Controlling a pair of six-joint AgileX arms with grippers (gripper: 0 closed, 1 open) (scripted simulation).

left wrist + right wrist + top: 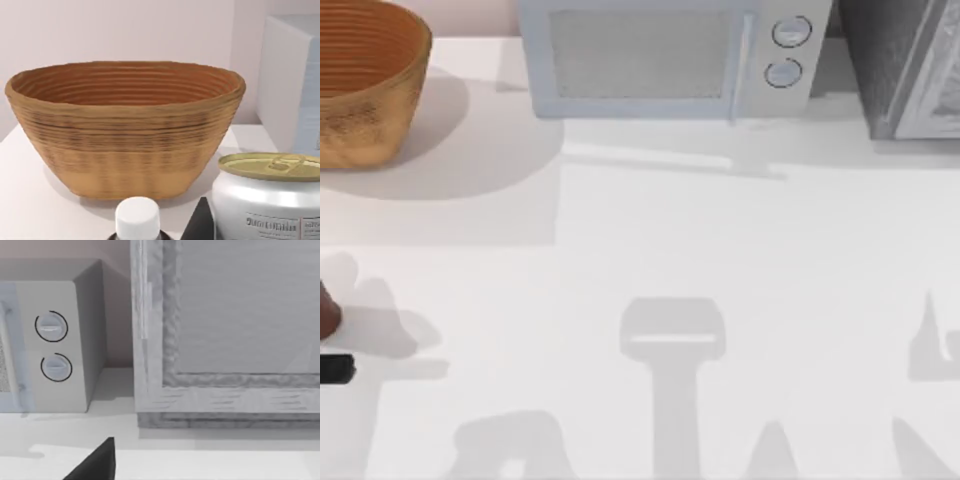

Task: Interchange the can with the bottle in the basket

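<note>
The orange-brown wicker basket [365, 85] stands at the table's back left corner; in the left wrist view the basket [125, 135] is upright, with its floor hidden behind the near wall. Close to that camera is the can [267, 200], white with a dull gold top, held in my left gripper outside the basket. Beside it is the bottle [137, 217], with a white cap over a dark body. At the top view's left edge a reddish-brown sliver of the bottle [325, 312] shows. A dark part of my left gripper [200, 225] sits between bottle and can. A dark part of my right gripper [95, 462] faces the appliances.
A white microwave [665, 55] stands along the back edge, and a grey appliance [910, 65] fills the back right corner. A black piece [335, 370] pokes in at the left edge. Arm shadows fall across the white tabletop [670, 250].
</note>
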